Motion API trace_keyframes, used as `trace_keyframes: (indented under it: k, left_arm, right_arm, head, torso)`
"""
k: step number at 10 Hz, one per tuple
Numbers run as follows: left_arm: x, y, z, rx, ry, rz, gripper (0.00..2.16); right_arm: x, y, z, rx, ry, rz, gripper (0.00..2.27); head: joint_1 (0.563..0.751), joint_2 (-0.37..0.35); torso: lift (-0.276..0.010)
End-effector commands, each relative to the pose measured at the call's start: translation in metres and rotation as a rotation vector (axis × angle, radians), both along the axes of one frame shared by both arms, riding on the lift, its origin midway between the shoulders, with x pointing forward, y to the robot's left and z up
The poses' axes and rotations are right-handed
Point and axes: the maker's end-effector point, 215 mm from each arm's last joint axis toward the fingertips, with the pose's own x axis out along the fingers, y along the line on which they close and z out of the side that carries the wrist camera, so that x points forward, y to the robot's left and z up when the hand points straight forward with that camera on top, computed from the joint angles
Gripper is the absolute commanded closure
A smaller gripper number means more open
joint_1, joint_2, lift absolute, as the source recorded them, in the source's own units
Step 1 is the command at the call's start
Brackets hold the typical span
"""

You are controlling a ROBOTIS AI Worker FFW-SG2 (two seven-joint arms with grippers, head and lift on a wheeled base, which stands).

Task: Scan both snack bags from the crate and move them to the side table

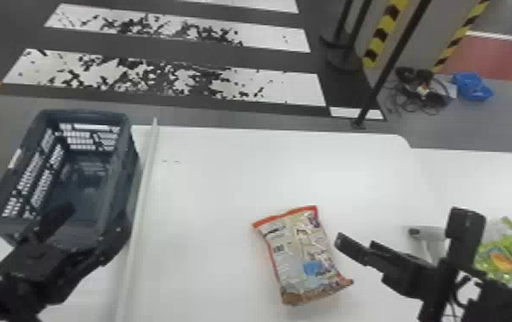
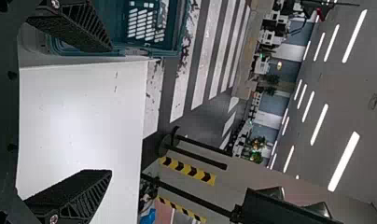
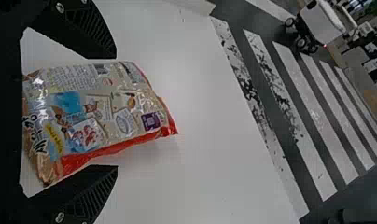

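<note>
A shallow bite by the right pincer (image 3: 115, 112), spread wide near the red-edged bag (image 1: 300, 257), could let it slip; the left pincer (image 2: 111, 111) gapes too.

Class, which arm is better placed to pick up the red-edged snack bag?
Right, probably: the open right gripper is near the bag, while the left gripper is over by the crate.
</note>
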Motion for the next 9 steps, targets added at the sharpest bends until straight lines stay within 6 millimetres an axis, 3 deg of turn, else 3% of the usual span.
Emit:
trace_keyframes:
  k: [1, 2, 3, 4, 9]
  left_arm:
    - [-0.001, 0.000, 0.006, -0.003, -0.017, 0.001, 0.07]
    - [-0.001, -0.001, 0.009, -0.003, -0.021, 0.000, 0.07]
    - [0.000, -0.001, 0.009, -0.002, -0.022, 0.000, 0.07]
    - [0.000, -0.001, 0.009, -0.002, -0.022, 0.000, 0.07]
    - [0.000, -0.014, 0.017, -0.016, -0.035, -0.012, 0.07]
  right_arm:
    - [0.012, 0.022, 0.015, 0.006, -0.091, 0.061, 0.25]
    - [0.021, 0.029, 0.028, -0.028, -0.181, 0.090, 0.64]
    - [0.021, 0.040, 0.023, -0.035, -0.197, 0.123, 1.74]
    - [0.016, 0.048, 0.014, -0.022, -0.181, 0.149, 2.22]
    - [0.024, 0.084, -0.019, -0.155, -0.251, 0.276, 2.24]
  head:
    - [0.695, -0.111]
    - [0.695, -0.083]
    - [0.695, -0.071]
    - [0.695, -0.055]
    - [0.695, -0.006]
  torso:
    - [-0.029]
    - [-0.029]
    - [-0.029]
    - [-0.029]
    - [-0.029]
